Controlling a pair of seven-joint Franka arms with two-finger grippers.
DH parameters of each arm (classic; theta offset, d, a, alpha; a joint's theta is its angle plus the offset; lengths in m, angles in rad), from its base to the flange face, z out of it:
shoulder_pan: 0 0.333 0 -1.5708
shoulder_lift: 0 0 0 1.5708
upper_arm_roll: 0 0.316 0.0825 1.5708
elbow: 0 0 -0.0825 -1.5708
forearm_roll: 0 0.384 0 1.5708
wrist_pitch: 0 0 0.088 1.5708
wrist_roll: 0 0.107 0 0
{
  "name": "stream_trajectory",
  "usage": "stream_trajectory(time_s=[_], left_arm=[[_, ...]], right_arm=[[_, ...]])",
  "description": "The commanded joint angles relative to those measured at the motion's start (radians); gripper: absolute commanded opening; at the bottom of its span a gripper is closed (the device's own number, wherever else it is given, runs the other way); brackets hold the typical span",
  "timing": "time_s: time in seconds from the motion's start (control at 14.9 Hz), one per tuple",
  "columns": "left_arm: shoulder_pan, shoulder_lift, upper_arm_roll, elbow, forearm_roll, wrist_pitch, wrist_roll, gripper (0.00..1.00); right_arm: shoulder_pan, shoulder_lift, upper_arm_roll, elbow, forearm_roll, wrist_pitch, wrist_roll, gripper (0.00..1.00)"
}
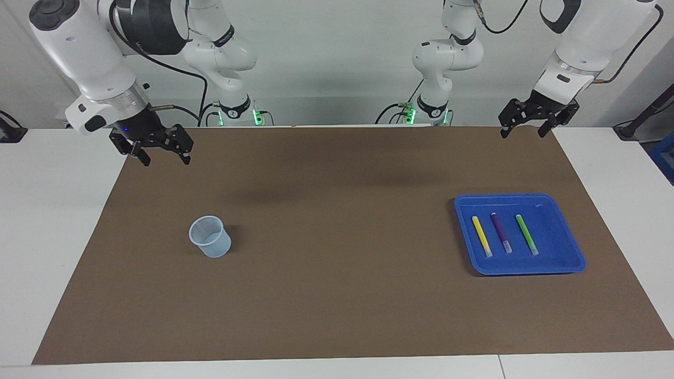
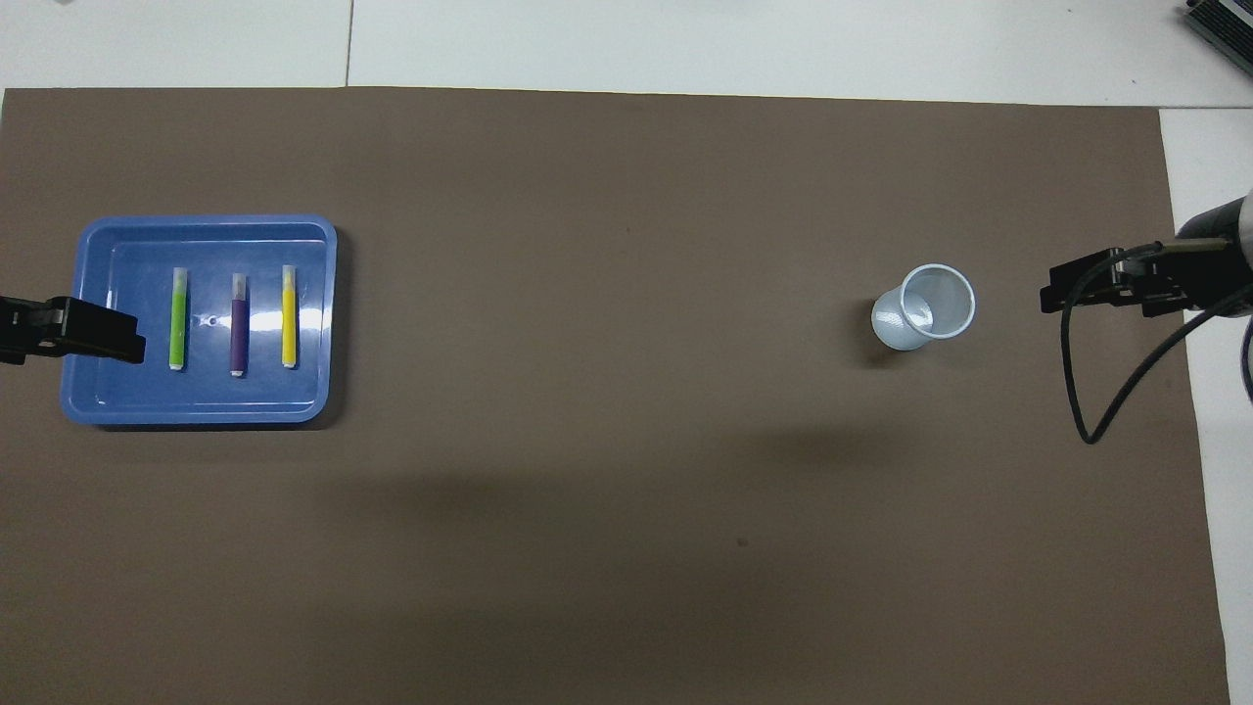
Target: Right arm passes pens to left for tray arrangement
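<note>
The blue tray (image 1: pixel 559 239) (image 2: pixel 206 223) lies on the brown mat toward the left arm's end of the table. Three pens lie side by side in it, apart from each other: yellow (image 1: pixel 482 236) (image 2: pixel 289 318), purple (image 1: pixel 501 232) (image 2: pixel 238 328) and green (image 1: pixel 526 234) (image 2: pixel 177 318). My left gripper (image 1: pixel 522 135) hangs open and empty, high in the air, well clear of the tray. My right gripper (image 1: pixel 166 161) hangs open and empty over the mat's edge at the right arm's end.
A small translucent pale-blue cup (image 1: pixel 210 238) (image 2: pixel 925 308) stands upright on the mat toward the right arm's end. A black cable (image 2: pixel 1082 392) loops down from the right wrist. The brown mat (image 1: pixel 337 295) covers most of the white table.
</note>
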Motion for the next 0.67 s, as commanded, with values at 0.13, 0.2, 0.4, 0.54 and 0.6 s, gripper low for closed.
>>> stream_trajectory(time_s=[0.13, 0.2, 0.4, 0.54, 0.6], left_arm=[[-0.026, -0.031, 0.023, -0.039, 0.005, 0.029, -0.009, 1.0], [-0.026, -0.031, 0.023, -0.039, 0.005, 0.029, -0.009, 1.0], [-0.026, -0.031, 0.023, -0.039, 0.005, 0.029, -0.009, 1.0], [-0.026, -0.032, 0.023, -0.041, 0.005, 0.029, -0.009, 1.0], [-0.026, -0.032, 0.023, -0.041, 0.005, 0.029, -0.009, 1.0]], right_arm=[[-0.002, -0.025, 0.006, -0.021, -0.019, -0.029, -0.008, 1.0], [-0.001, -0.025, 0.007, -0.021, -0.019, -0.034, -0.008, 1.0], [0.001, -0.025, 0.009, -0.021, -0.019, -0.041, -0.008, 1.0], [0.01, -0.025, 0.007, -0.021, -0.019, -0.037, -0.006, 1.0], [0.012, -0.025, 0.007, -0.021, -0.019, -0.041, -0.006, 1.0]])
